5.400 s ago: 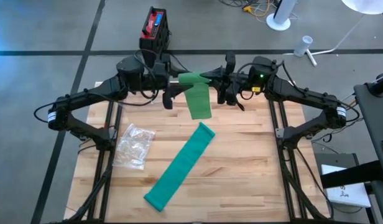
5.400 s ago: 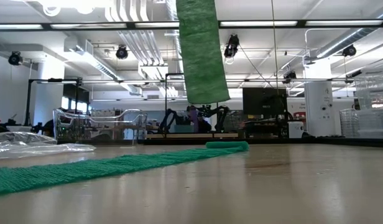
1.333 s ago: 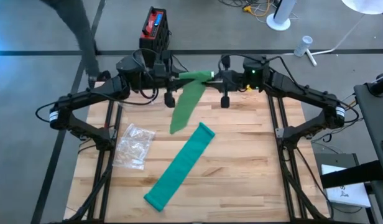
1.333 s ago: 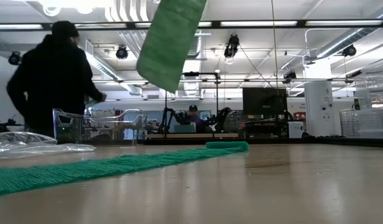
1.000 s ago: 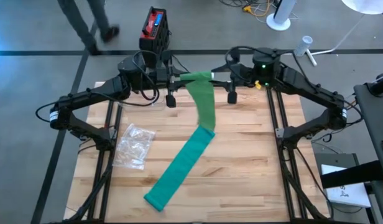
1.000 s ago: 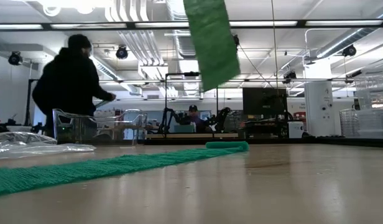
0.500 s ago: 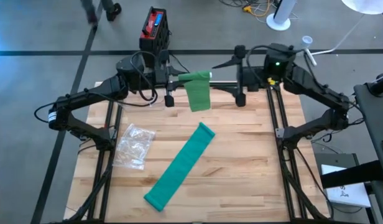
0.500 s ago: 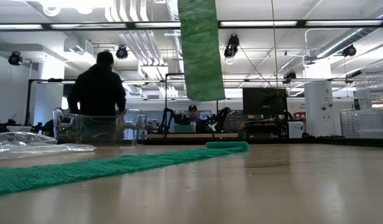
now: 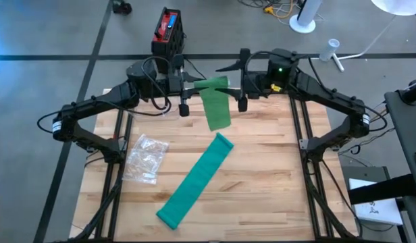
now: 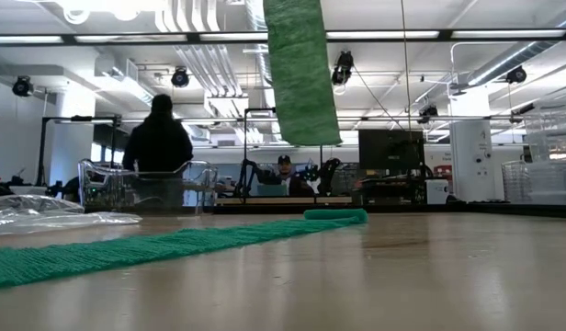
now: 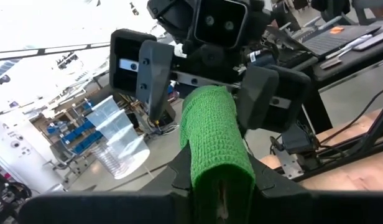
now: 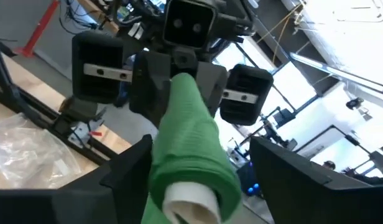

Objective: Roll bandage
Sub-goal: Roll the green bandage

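A green bandage roll (image 9: 211,83) is held level above the table's far edge, with my left gripper (image 9: 193,84) shut on it. Its loose tail (image 9: 216,111) hangs straight down, and the tail's lower end (image 10: 306,138) is free in the air. My right gripper (image 9: 241,81) is open. Its two fingers (image 12: 132,171) stand on either side of the roll's white-cored end (image 12: 188,200); I cannot tell whether they touch it. A second green strip (image 9: 194,179) lies flat and slanting on the table. My left gripper pinches the roll between its two fingers (image 11: 179,180) at the end toward the table's left (image 11: 221,177). The fingers come level from the table's left and lie along the roll. The roll stands out level past them, clear of the table, its tail hanging slack.
A crumpled clear plastic bag (image 9: 146,158) lies at the table's left. A red and black box (image 9: 169,30) stands on the floor beyond the far edge. In the room behind, a person (image 10: 162,138) stands at a bench. The table's right half is bare wood (image 9: 269,175).
My right gripper drew back toward the table's right edge, away from the roll, then came back to its end, rolling at the wrist. The hanging tail, which had swung out slanting, has settled and hangs nearly straight. A person has walked across the room behind.
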